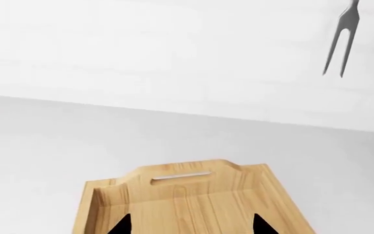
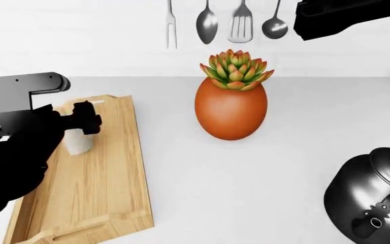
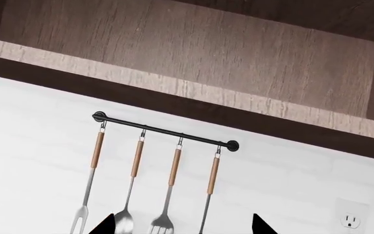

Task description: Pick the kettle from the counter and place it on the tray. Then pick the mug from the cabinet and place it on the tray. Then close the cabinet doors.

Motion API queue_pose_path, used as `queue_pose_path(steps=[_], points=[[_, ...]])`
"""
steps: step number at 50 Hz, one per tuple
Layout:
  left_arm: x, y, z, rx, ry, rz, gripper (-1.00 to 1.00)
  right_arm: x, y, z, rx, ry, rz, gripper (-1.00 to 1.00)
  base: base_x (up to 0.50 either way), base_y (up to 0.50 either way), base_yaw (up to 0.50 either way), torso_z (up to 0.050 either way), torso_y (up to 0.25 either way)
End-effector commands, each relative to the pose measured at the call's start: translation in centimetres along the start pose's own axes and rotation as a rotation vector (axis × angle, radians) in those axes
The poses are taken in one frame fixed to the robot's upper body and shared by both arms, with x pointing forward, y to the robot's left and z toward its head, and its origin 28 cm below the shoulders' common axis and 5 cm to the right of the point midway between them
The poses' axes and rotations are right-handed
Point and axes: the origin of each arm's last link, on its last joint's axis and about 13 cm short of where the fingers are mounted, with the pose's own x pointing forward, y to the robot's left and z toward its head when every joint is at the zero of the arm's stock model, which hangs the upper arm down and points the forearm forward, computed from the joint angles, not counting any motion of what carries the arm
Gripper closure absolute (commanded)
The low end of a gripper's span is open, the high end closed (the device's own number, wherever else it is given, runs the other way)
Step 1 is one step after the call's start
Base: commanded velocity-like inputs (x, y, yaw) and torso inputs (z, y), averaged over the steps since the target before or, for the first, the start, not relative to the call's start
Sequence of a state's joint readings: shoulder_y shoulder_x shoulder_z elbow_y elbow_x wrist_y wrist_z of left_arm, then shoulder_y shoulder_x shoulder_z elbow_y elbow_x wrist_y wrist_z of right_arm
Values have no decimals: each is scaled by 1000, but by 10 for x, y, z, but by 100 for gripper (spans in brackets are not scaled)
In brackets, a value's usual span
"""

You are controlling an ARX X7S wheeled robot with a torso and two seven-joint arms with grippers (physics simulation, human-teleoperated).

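The light wooden tray [image 2: 107, 188] lies on the white counter [image 2: 290, 152] at the left. A small off-white mug [image 2: 78, 145] stands on the tray, its top partly hidden by my left gripper [image 2: 85, 122]. In the left wrist view the left gripper [image 1: 190, 225] is open over the tray [image 1: 194, 200], with nothing between its fingertips [image 1: 119, 225]. The glossy dark kettle [image 2: 375, 203] sits on the counter at the near right, off the tray. My right gripper [image 3: 181, 226] is open and empty, raised toward the wall below the cabinet [image 3: 174, 48]. The cabinet doors are out of view.
An orange egg-shaped plant pot [image 2: 230, 109] with a succulent stands mid-counter between tray and kettle. Several utensils [image 2: 208, 23] hang on a wall rail [image 3: 164, 130]. A fork [image 1: 342, 41] hangs to the right of the tray's far end. A wall outlet [image 3: 350, 220] is at the right.
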State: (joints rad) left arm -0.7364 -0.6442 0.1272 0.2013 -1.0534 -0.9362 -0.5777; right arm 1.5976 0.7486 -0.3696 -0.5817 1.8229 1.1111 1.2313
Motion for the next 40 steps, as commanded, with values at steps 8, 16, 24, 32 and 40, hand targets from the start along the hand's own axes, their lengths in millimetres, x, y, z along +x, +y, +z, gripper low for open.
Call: queue_pose_path(steps=[8, 16, 24, 32, 40], points=[[-1, 2, 2, -13, -2, 5, -100, 0, 1, 0, 0, 1, 2, -100, 0, 0, 0, 0, 0], [-5, 3, 9, -19, -19, 4, -100, 0, 1, 0, 1, 0, 2, -100, 0, 0, 0, 0, 0], [-28, 6, 49, -41, -144, -42, -100, -1, 1, 0, 2, -1, 1, -100, 0, 0, 0, 0, 1], [-73, 0, 96, 4, -265, -161, -100, -3, -1, 0, 4, -3, -2, -100, 0, 0, 0, 0, 0], [-111, -11, 115, 111, -299, -318, -100, -5, -5, 2, 5, -4, -19, -100, 0, 0, 0, 0, 0]])
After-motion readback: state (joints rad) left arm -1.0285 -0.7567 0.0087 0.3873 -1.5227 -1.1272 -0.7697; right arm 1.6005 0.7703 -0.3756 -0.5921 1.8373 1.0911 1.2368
